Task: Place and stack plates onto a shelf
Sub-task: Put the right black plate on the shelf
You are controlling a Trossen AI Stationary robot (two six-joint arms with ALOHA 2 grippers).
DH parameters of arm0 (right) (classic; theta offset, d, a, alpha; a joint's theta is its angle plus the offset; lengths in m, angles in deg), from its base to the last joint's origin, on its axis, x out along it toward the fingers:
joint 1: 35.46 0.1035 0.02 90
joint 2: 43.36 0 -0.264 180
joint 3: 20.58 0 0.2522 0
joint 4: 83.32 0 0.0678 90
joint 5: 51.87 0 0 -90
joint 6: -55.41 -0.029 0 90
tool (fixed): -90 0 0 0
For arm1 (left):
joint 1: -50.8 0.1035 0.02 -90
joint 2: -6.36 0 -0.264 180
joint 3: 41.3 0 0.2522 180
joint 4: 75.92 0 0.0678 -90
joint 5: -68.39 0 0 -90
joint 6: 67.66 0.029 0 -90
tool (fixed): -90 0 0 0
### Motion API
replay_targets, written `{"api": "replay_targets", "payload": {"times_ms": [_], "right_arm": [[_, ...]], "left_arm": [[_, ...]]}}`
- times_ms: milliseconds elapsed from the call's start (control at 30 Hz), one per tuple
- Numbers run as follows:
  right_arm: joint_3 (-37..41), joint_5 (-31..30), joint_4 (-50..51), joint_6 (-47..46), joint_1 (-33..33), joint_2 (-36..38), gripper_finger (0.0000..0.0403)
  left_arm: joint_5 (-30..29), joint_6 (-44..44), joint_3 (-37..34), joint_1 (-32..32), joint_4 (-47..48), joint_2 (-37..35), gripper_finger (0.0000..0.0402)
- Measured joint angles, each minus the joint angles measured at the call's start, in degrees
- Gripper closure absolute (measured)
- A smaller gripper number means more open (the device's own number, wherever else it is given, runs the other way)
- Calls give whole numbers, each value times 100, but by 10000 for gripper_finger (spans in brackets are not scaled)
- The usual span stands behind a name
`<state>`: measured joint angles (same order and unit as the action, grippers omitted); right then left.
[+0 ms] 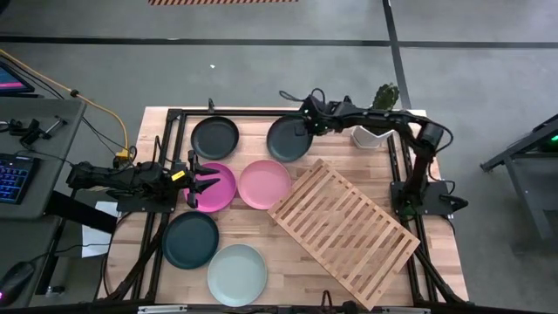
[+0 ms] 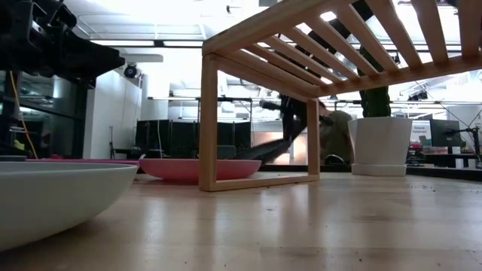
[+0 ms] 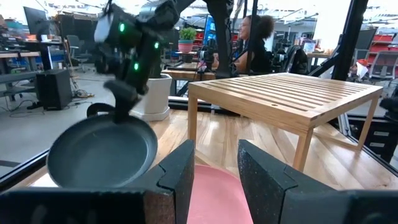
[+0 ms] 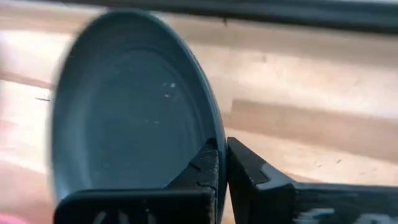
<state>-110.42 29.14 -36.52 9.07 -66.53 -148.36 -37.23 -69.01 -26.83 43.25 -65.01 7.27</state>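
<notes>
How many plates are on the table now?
6: black plate at the far edge; dark grey plate in the right hand; magenta, light pink, teal, mint. None on the shelf.

pale mint plate (image 2: 45,197) cut off by the low view's edge, dark plate (image 4: 130,106) kinda blurry in the right wrist view, magenta plate (image 1: 220,187) partly hidden under the left end effector (image 1: 202,180)

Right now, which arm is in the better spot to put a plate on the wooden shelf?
The right. Its pincer is shut on the rim of a dark grey plate, lifted and tilted, near the shelf. The left pincer is open over the magenta plate, holding nothing.
</notes>
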Motion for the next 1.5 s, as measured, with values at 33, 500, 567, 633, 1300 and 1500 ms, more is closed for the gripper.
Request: {"api": "replay_targets", "payload": {"times_ms": [33,500,567,633,1300,1500], "right_arm": [[-2,-2,-26,64,-26,135,402],[-15,1235,-126,1509,111,2546,403],[-15,1755,48,1867,301,2980,403],[-15,2361,351,2093,531,3404,403],[-24,2281,3627,-920,5163,4967,403],[-18,1828,4027,-924,6126,4388,403]], "left_arm": [[0,0,0,2,2,1,289],[0,0,0,0,0,2,289],[0,0,0,0,0,2,289],[0,0,0,0,0,2,289],[0,0,0,1,2,1,289],[0,0,0,0,2,1,289]]}}
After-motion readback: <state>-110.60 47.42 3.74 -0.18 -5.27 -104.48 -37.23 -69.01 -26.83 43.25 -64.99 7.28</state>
